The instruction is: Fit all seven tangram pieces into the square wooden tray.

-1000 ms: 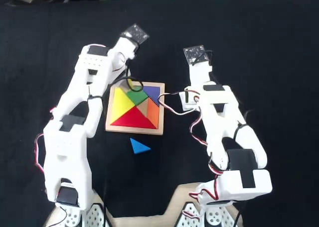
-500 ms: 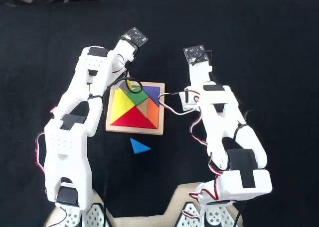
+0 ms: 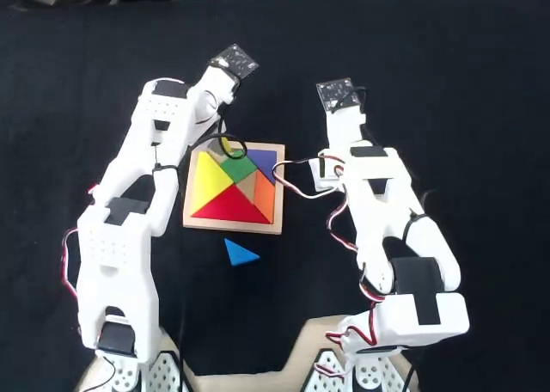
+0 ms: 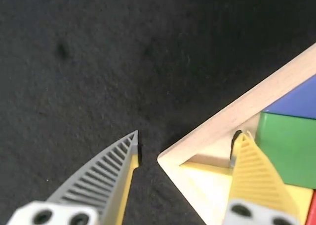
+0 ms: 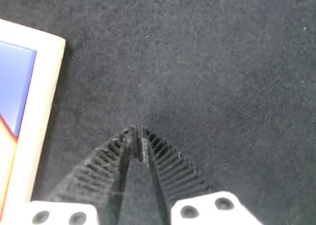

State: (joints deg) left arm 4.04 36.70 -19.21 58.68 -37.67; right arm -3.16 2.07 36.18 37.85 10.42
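Observation:
The square wooden tray point(image 3: 233, 228) lies mid-table holding yellow point(image 3: 210, 182), red point(image 3: 230, 205), green point(image 3: 237, 168), blue point(image 3: 263, 162) and orange point(image 3: 266, 199) pieces, with a bare tan patch point(image 3: 248, 186) between them. A small blue triangle point(image 3: 240, 253) lies on the cloth just in front of the tray. My left gripper point(image 4: 187, 136) is open and straddles the tray's far left corner point(image 4: 170, 158): one finger point(image 4: 249, 161) is inside beside the green piece point(image 4: 286, 146), the other point(image 4: 116, 161) outside over the cloth. My right gripper point(image 5: 137, 133) is shut and empty over the cloth, beside the tray's right rim point(image 5: 42, 92).
Black cloth point(image 3: 447, 82) covers the table, with free room behind and at both sides of the tray. Loose cables point(image 3: 296, 181) hang from the right arm next to the tray's right edge. The arm bases stand at the near edge.
The left arm's wrist has shifted only slightly near the tray's far left corner. The right arm, the tray and the blue triangle have not moved.

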